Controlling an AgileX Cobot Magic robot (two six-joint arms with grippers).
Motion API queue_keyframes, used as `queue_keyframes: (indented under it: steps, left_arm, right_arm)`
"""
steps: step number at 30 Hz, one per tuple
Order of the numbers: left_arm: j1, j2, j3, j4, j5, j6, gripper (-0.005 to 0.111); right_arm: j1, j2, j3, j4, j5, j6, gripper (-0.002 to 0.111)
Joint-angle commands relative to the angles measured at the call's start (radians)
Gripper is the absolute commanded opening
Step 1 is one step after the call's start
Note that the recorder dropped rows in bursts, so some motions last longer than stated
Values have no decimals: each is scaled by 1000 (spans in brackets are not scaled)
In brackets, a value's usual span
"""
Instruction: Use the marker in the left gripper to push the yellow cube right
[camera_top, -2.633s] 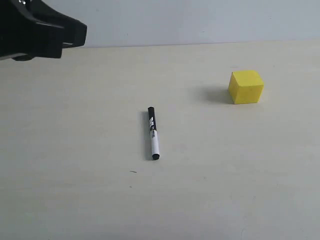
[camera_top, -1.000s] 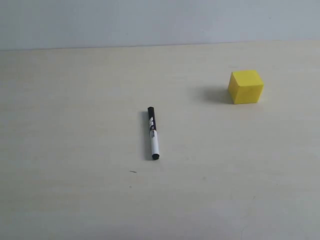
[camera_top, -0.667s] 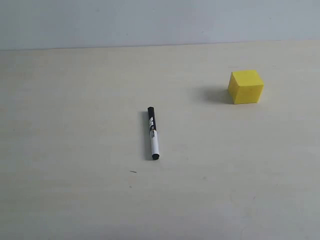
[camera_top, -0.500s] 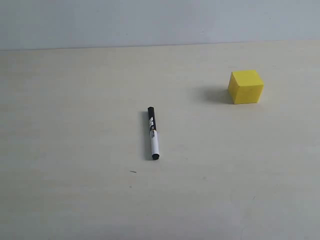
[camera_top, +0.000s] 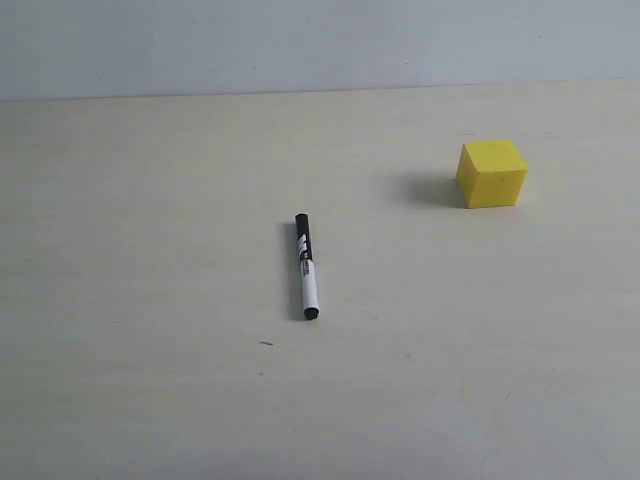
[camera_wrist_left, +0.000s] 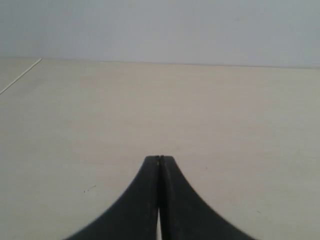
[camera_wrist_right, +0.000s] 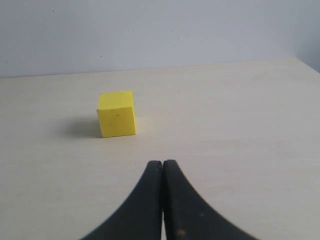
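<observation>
The marker (camera_top: 306, 266) lies loose on the pale table (camera_top: 150, 250) near the middle of the exterior view, black cap toward the far side, with nothing holding it. The yellow cube (camera_top: 491, 173) sits to its right and farther back; it also shows in the right wrist view, where the yellow cube (camera_wrist_right: 116, 113) rests ahead of my right gripper (camera_wrist_right: 162, 163). That gripper is shut and empty. My left gripper (camera_wrist_left: 159, 158) is shut too, with only bare table before it. Neither arm appears in the exterior view.
A pale wall (camera_top: 320, 40) rises behind the table's far edge. In the left wrist view a table edge (camera_wrist_left: 20, 76) runs off to one side. A tiny dark speck (camera_top: 266, 343) lies close to the marker.
The black left arm that hung at the upper left of the exterior view has withdrawn out of sight. Marker and cube have not moved.
</observation>
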Motion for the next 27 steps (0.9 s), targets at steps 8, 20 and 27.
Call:
queue_keyframes:
  steps: [8, 20, 27]
  left_arm:
    - [-14, -4, 2, 3, 19, -9, 0]
    - [-78, -4, 2, 3, 19, -7, 0]
    - [-78, -4, 2, 3, 17, -7, 0]
  right_arm:
    - [-2, -5, 4, -1, -4, -5, 0]
    - [-2, -5, 4, -1, -4, -5, 0]
    - [-2, -5, 4, -1, -4, -5, 0]
